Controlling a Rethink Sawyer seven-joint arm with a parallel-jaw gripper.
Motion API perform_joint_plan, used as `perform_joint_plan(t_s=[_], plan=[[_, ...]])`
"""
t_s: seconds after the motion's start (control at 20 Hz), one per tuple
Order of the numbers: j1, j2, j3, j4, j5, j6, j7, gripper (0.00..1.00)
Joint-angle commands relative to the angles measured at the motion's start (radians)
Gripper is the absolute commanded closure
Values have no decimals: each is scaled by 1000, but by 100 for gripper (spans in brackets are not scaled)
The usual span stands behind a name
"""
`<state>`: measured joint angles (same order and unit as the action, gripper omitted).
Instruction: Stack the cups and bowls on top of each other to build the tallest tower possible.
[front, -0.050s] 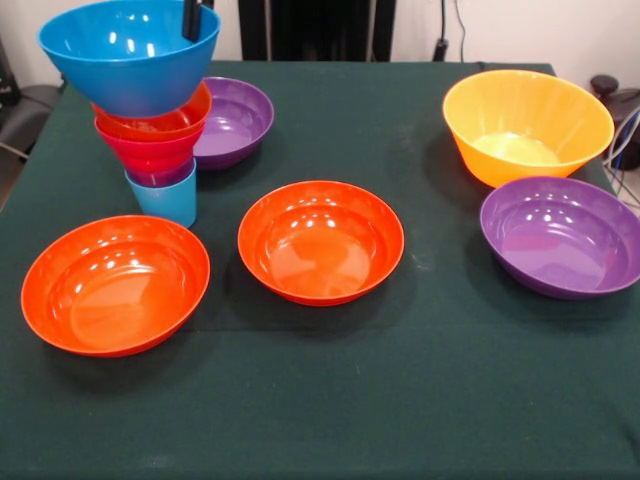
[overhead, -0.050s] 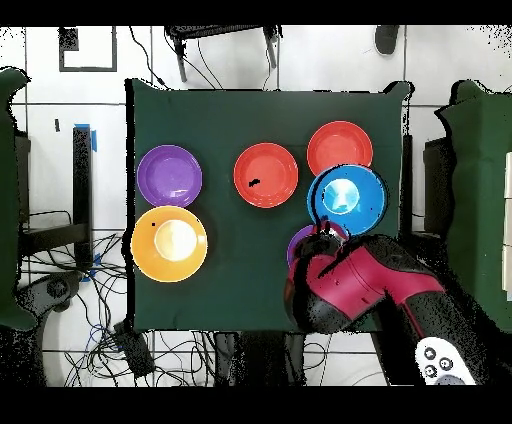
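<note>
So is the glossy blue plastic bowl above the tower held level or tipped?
Tipped: the blue bowl leans, its rim higher on one side.

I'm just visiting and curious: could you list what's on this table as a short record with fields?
tower: blue bowl held above it; orange on top, then pink, purple, light blue cup lowest
tool: dark tip at the blue bowl's rim; shut on it
loose bowls: two orange-red, two purple, one yellow-orange
surface: green cloth

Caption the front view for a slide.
Gripper holding the blue bowl above the tower; five bowls remain on the table.
</note>
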<state>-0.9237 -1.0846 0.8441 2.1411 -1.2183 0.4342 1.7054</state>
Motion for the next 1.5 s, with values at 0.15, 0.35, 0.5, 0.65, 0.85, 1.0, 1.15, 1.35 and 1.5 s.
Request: perform_joint_plan(t_s=[0.15,0.35,0.5,0.65,0.85,1.0,1.15,1.35,1.5], plan=[[61,2,-98,68,-125,-103,78,100],[50,-3,-110,69,-113,-114,47,100],[41,3,-112,66,-105,-122,22,100],[5,23,-100,62,-95,-136,-25,100],[-30,38,-77,60,-79,-138,-68,100],[-46,48,-68,63,-79,-144,-75,100],[-48,48,-72,67,-90,-156,-60,100],[-30,38,-90,72,-105,-164,-23,100],[-17,34,-101,76,-110,-169,-7,100]])
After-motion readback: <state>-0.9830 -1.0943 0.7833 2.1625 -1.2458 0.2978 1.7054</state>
